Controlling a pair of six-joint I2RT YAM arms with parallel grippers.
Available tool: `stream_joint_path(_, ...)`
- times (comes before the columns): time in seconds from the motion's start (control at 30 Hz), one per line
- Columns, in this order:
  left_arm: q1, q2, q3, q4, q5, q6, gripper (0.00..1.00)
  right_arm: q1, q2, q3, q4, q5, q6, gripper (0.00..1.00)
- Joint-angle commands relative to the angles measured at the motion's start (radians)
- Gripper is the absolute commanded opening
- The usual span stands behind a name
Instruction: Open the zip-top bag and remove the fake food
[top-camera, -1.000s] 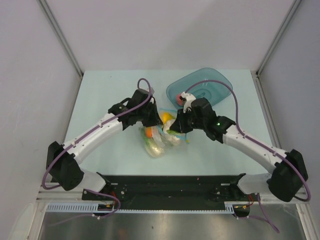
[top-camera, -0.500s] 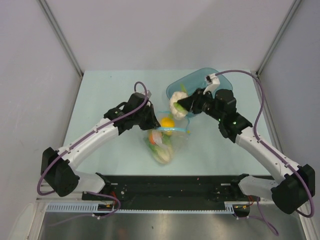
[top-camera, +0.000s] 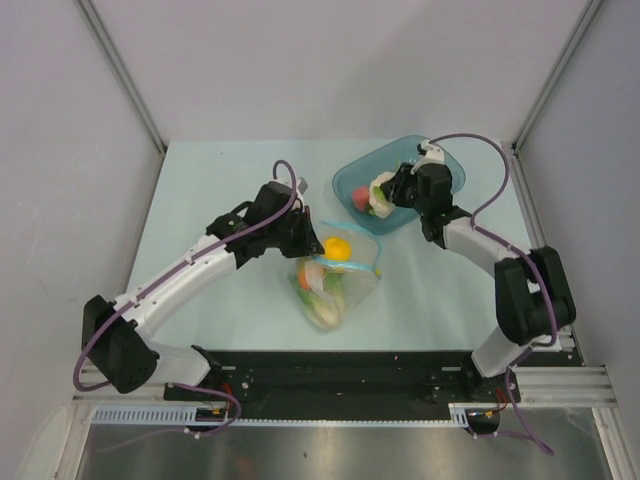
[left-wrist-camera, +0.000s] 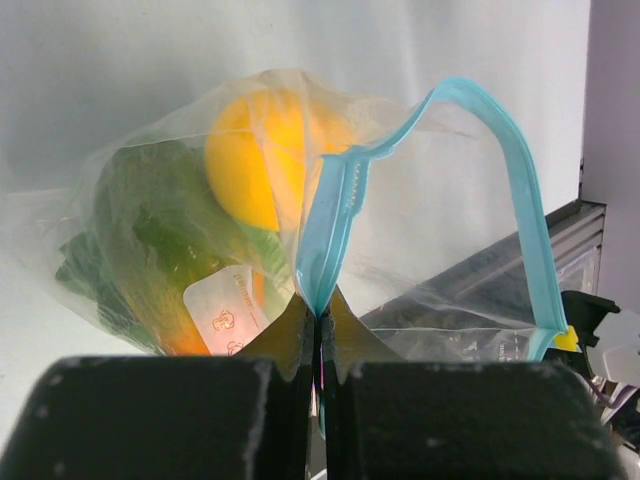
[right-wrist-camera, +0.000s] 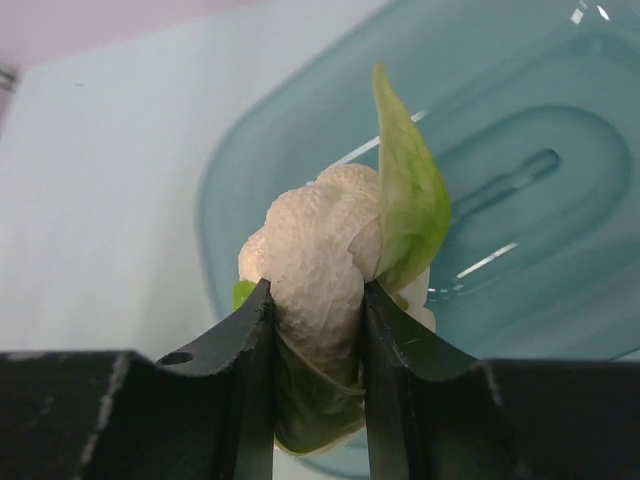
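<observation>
The zip-top bag (top-camera: 335, 288) lies mid-table with its light blue zip strip (left-wrist-camera: 335, 215) open in a loop. My left gripper (top-camera: 303, 236) is shut on one side of that strip; the left wrist view shows its jaws (left-wrist-camera: 320, 305) pinching it. Inside the bag are a yellow-orange fruit (top-camera: 338, 248), green leafy pieces (left-wrist-camera: 150, 230) and a white label (left-wrist-camera: 225, 312). My right gripper (top-camera: 383, 196) is shut on the green-and-white cauliflower (right-wrist-camera: 320, 260) and holds it over the teal tray (right-wrist-camera: 520, 180). A red piece (top-camera: 360, 199) lies in the tray beside it.
The teal tray (top-camera: 440, 170) sits at the back right of the table. Grey walls with metal posts stand on three sides. A black rail (top-camera: 340, 370) with the arm bases runs along the near edge.
My right gripper has carried the cauliflower from the bag's mouth back and right to over the teal tray. My left gripper has kept its hold on the zip strip.
</observation>
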Motion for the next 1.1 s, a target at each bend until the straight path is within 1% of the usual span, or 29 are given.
stream_joint_path(0.0, -0.008, -0.002, 0.059, 0.016, 0.032, 0.038, 0.0, -0.049, 0.107, 0.129, 0.066, 0.019, -0.073, 0.35)
stream_joint_path(0.07, -0.007, -0.002, 0.056, 0.024, 0.037, 0.036, 0.0, -0.059, 0.157, 0.196, 0.025, -0.035, -0.082, 0.65)
stream_joint_path(0.1, -0.007, 0.001, 0.056, 0.026, 0.038, 0.035, 0.0, -0.059, 0.165, 0.216, -0.027, -0.051, -0.088, 0.83)
stream_joint_path(0.13, -0.01, 0.002, 0.056, 0.027, 0.038, 0.035, 0.0, -0.059, 0.172, 0.236, -0.062, -0.05, -0.092, 0.92)
stream_joint_path(0.17, -0.008, 0.005, 0.054, 0.033, 0.038, 0.032, 0.0, -0.056, 0.173, 0.276, -0.14, -0.046, -0.09, 0.99)
stream_joint_path(0.23, -0.008, 0.01, 0.054, 0.038, 0.037, 0.03, 0.0, -0.056, 0.17, 0.315, -0.233, -0.053, -0.079, 1.0)
stream_joint_path(0.27, -0.008, 0.012, 0.054, 0.039, 0.035, 0.03, 0.0, -0.057, 0.162, 0.345, -0.338, -0.061, -0.078, 1.0)
stream_joint_path(0.33, -0.008, 0.012, 0.054, 0.043, 0.027, 0.029, 0.0, -0.043, 0.103, 0.356, -0.415, -0.069, -0.081, 1.0)
stream_joint_path(0.37, -0.008, 0.013, 0.056, 0.044, 0.023, 0.029, 0.0, -0.034, 0.081, 0.361, -0.495, -0.065, -0.084, 1.0)
stream_joint_path(0.43, -0.008, 0.015, 0.054, 0.047, 0.02, 0.027, 0.0, 0.001, 0.009, 0.379, -0.587, -0.055, -0.089, 1.0)
stream_joint_path(0.47, -0.01, 0.016, 0.056, 0.044, 0.015, 0.026, 0.0, 0.015, -0.017, 0.379, -0.657, -0.067, -0.09, 1.0)
stream_joint_path(0.5, -0.01, 0.015, 0.057, 0.044, 0.014, 0.024, 0.0, 0.053, -0.047, 0.379, -0.685, -0.111, -0.095, 1.0)
stream_joint_path(0.57, -0.01, 0.016, 0.06, 0.046, 0.012, 0.02, 0.0, 0.105, -0.12, 0.379, -0.727, -0.172, -0.125, 0.95)
stream_joint_path(0.6, -0.011, 0.019, 0.06, 0.046, 0.012, 0.019, 0.0, 0.172, -0.14, 0.379, -0.736, -0.205, -0.139, 0.89)
stream_joint_path(0.67, -0.015, 0.025, 0.066, 0.044, 0.012, 0.019, 0.0, 0.243, -0.189, 0.375, -0.759, -0.173, -0.138, 0.83)
stream_joint_path(0.7, -0.015, 0.03, 0.068, 0.044, 0.009, 0.018, 0.0, 0.275, -0.198, 0.373, -0.762, -0.133, -0.139, 0.76)
stream_joint_path(0.73, -0.016, 0.034, 0.068, 0.044, 0.01, 0.018, 0.0, 0.335, -0.204, 0.37, -0.765, -0.118, -0.142, 0.68)
stream_joint_path(0.77, -0.018, 0.042, 0.072, 0.044, 0.011, 0.013, 0.0, 0.354, -0.201, 0.364, -0.768, -0.104, -0.139, 0.61)
stream_joint_path(0.8, -0.021, 0.044, 0.075, 0.041, 0.011, 0.015, 0.0, 0.368, -0.195, 0.356, -0.767, -0.098, -0.13, 0.5)
stream_joint_path(0.87, -0.025, 0.048, 0.083, 0.038, 0.003, 0.015, 0.0, 0.385, -0.166, 0.339, -0.762, -0.121, -0.112, 0.36)
stream_joint_path(0.9, -0.03, 0.048, 0.088, 0.036, -0.006, 0.015, 0.0, 0.386, -0.158, 0.335, -0.761, -0.134, -0.093, 0.22)
stream_joint_path(0.97, -0.033, 0.048, 0.095, 0.026, -0.017, 0.018, 0.0, 0.398, -0.151, 0.313, -0.745, -0.128, -0.087, 0.16)
stream_joint_path(1.07, -0.034, 0.048, 0.1, 0.021, -0.029, 0.018, 0.0, 0.402, -0.158, 0.281, -0.735, -0.098, -0.092, 0.15)
